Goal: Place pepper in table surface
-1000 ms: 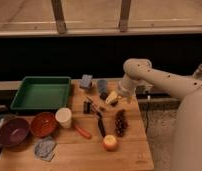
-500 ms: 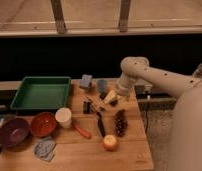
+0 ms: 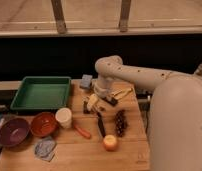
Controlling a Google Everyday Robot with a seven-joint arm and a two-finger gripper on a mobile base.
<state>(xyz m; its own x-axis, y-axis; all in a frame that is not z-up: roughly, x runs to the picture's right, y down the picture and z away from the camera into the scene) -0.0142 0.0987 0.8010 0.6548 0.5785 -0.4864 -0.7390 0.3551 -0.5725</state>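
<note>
My gripper (image 3: 93, 105) hangs from the white arm over the middle of the wooden table surface (image 3: 69, 159). It is open, well above the boards. The fingers stand wide apart, and the pepper is not held between them. The wrist stands right above them.
A green tray (image 3: 41, 92) sits at the back left, and a white cup (image 3: 64, 117), an orange bowl (image 3: 43, 124) and a purple bowl (image 3: 13, 131) stand in front of it. An orange-red stick (image 3: 83, 132), a dark utensil (image 3: 101, 125), dark grapes (image 3: 120, 122), a round fruit (image 3: 110, 143), a blue sponge (image 3: 86, 81) and a grey cloth (image 3: 44, 148) lie around.
The arm has swung left across the table from beside the yellow item at the right towards the table's middle.
</note>
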